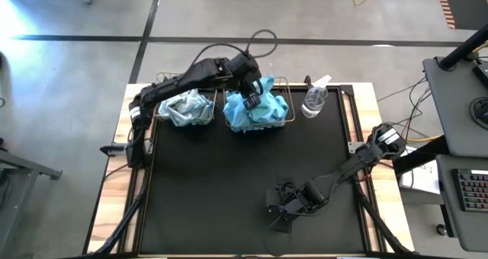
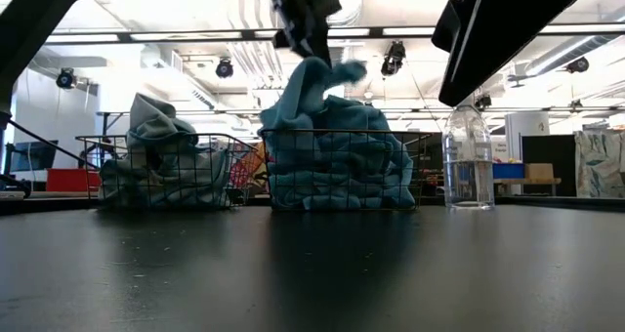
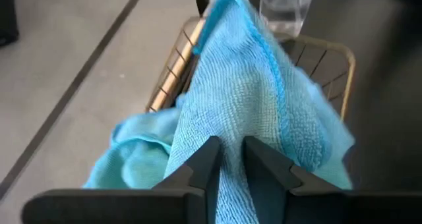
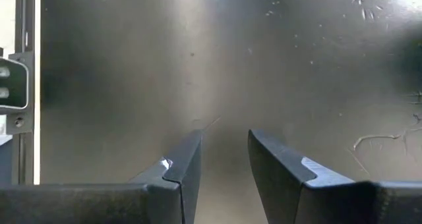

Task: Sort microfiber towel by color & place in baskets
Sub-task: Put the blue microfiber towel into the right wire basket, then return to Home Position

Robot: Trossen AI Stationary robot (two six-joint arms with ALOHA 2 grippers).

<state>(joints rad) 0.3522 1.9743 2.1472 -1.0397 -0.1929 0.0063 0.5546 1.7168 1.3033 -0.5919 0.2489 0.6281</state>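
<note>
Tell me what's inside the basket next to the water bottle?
Bright turquoise towels fill that basket, heaped above its rim. The left claw pinches one towel over the pile. The basket's bottom is hidden under the cloth, so anything beneath can't be seen.

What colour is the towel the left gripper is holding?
Bright turquoise towel, pinched by the left gripper; clearest in the left wrist view.

— What's the turquoise towel (image 3: pixel 264 99) like up close?
— Soft cloth, a fine looped weave with a stitched hem, pinched in the left gripper's (image 3: pixel 227 161) matt dark fingers.
— And the baskets?
— Thin brassy wire, the right basket (image 3: pixel 330 59) slightly shiny (the left basket (image 1: pixel 183 110) holds paler, fuzzy cloth).
— The table?
— A matt black mat (image 4: pixel 217 59), faintly scuffed, edged in pale wood (image 1: pixel 114 190). The spray bottle (image 2: pixel 469 161) is clear glossy plastic.
</note>
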